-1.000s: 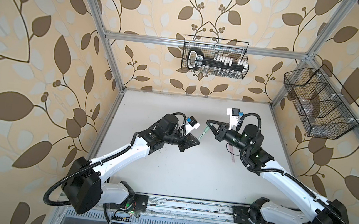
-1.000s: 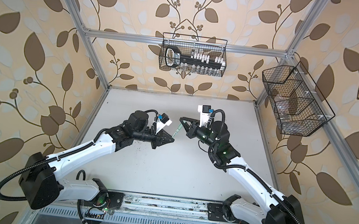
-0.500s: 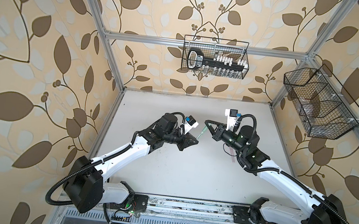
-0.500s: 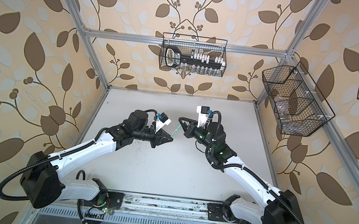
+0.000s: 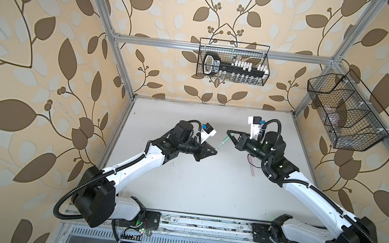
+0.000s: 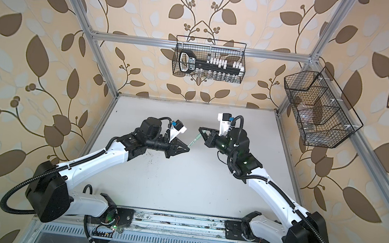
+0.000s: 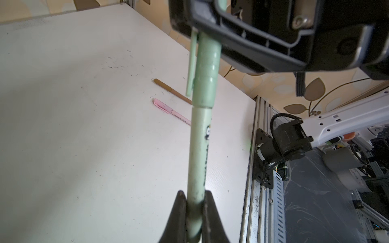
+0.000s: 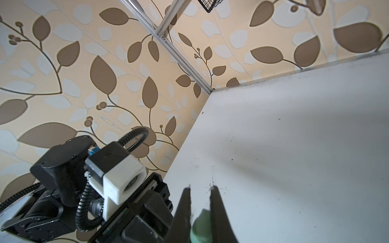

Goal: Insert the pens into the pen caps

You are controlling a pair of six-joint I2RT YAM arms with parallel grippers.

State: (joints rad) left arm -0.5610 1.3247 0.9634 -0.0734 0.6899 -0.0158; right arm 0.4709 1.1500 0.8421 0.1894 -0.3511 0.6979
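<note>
The green pen (image 7: pixel 199 151) is hanging in the air over the middle of the counter (image 5: pixel 194 181), toward its rear edge, with its front end sitting inside the green cap (image 7: pixel 207 71). The cap's rim is meeting the barrel. The left hand (image 7: pixel 194 193) is clamping the barrel's back end, and the right hand (image 8: pixel 200 188) is clamping the cap. The pink pen (image 7: pixel 171 110) and brown pen (image 7: pixel 172 90) are lying side by side on the counter, toward its right edge.
</note>
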